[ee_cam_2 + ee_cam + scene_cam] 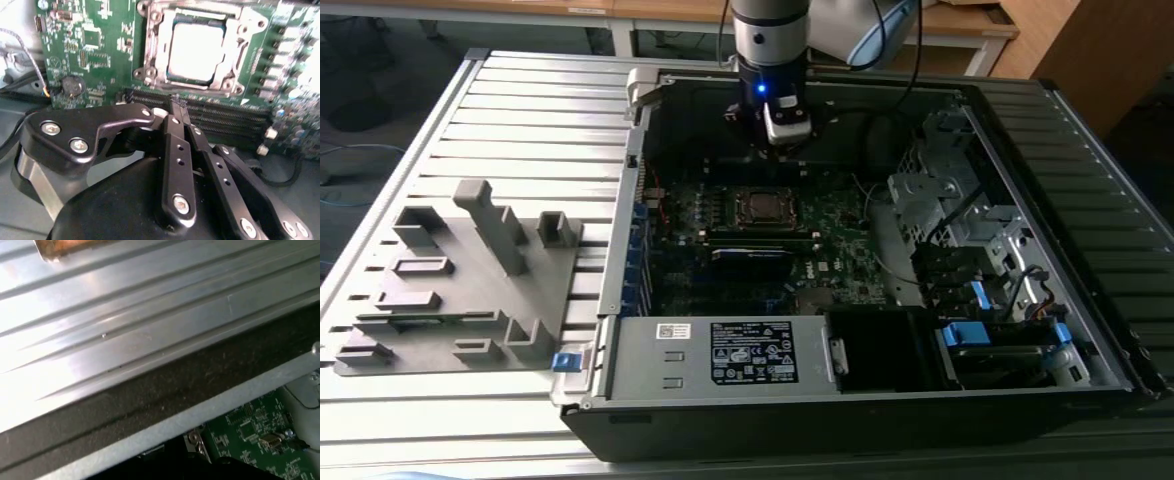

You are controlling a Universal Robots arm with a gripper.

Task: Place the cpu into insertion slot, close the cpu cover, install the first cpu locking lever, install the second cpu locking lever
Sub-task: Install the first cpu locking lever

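There is one robot arm (767,30), bearing one gripper (178,102) with two fingers (175,145). There is one worktop (520,110), one open computer case (854,415) and one grey fixture block (467,290). The case holds one green motherboard (100,50), one cpu (197,50), one cpu cover (152,50), one coin cell (73,86) and one power supply (720,352). Long black memory slots (225,120) number at least three; the exact count is unclear.

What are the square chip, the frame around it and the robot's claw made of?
The cpu looks like dull silver-grey metal, matte with soft glare. The cover around it seems shiny stamped steel. The gripper looks like black-coated metal, satin, with silver screws.
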